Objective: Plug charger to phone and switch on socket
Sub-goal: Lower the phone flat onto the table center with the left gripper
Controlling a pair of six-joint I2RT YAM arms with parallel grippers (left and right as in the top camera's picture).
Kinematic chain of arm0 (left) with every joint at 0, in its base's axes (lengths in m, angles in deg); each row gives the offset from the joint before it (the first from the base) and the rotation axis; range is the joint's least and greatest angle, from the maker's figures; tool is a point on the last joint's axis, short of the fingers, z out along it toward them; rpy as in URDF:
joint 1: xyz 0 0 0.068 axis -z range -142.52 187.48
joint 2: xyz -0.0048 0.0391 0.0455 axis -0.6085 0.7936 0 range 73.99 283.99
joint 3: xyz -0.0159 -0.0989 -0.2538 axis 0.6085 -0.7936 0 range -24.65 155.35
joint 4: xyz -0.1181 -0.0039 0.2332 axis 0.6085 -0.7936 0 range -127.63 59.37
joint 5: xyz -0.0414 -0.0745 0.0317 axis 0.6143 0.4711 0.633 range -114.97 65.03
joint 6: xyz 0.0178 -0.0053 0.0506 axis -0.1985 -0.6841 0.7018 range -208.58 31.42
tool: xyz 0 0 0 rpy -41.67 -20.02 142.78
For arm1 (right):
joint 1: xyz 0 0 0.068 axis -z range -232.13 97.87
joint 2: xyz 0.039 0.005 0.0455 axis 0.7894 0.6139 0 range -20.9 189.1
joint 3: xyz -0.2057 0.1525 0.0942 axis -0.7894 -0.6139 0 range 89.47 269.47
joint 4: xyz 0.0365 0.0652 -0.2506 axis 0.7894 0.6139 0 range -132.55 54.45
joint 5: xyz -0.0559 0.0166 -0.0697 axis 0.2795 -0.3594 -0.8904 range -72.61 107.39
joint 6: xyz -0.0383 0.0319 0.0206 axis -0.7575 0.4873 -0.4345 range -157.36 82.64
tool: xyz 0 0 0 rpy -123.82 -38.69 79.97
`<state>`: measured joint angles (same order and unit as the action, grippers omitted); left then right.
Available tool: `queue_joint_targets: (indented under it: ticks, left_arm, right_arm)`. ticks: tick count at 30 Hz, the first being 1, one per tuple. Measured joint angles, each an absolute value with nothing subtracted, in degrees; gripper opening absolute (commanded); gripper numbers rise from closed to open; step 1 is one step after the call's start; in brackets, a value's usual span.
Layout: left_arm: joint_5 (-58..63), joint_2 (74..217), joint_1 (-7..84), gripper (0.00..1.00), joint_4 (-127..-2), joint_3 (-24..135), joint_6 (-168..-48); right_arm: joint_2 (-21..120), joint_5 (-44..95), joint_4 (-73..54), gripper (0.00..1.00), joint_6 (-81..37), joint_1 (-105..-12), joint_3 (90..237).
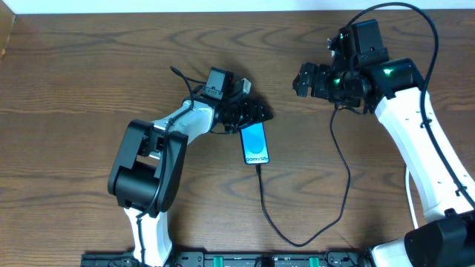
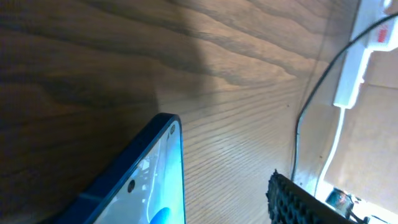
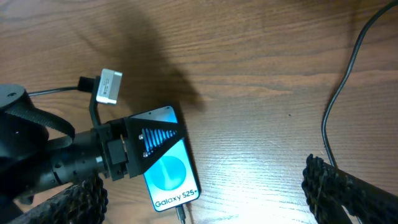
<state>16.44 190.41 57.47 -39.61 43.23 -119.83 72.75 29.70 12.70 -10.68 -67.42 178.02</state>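
Observation:
The phone (image 1: pixel 255 143) lies flat at the table's middle with its blue "Galaxy S25" screen up, and it also shows in the right wrist view (image 3: pixel 171 177) and the left wrist view (image 2: pixel 149 186). The black charger cable (image 1: pixel 297 242) is plugged into its near end (image 3: pixel 181 215) and loops right and up toward the right arm. My left gripper (image 1: pixel 251 115) is open over the phone's far end. My right gripper (image 1: pixel 306 80) is open and empty, above the table right of the phone. The white socket (image 2: pixel 351 68) shows only in the left wrist view, with red marks at the top right.
The socket's white lead (image 2: pixel 333 149) runs beside the black cable (image 2: pixel 298 130). The table's back edge (image 1: pixel 223 9) lies along the top. My left arm's base (image 1: pixel 179 260) stands at the front left, and my right arm (image 1: pixel 423 148) runs along the right side.

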Motion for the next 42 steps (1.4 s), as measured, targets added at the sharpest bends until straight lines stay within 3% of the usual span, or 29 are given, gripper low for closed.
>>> queue_joint_targets:
  ticks: [4,7,42]
  left_arm:
    - [13.82,189.65,57.49,0.84,-41.44,43.71,-119.74]
    - [12.20,189.28,57.53,0.85,-42.23,44.08,-119.83]
    - [2.43,188.40,57.88,0.88,-42.21,44.65,-119.85]
  right_arm:
    - [72.72,29.70,12.70,0.99,-10.70,-67.42,178.02]
    - [72.72,29.70,12.70,0.99,-10.70,-67.42,178.02]
    - [72.75,29.55,12.70,0.99,-10.68,-67.42,178.02]
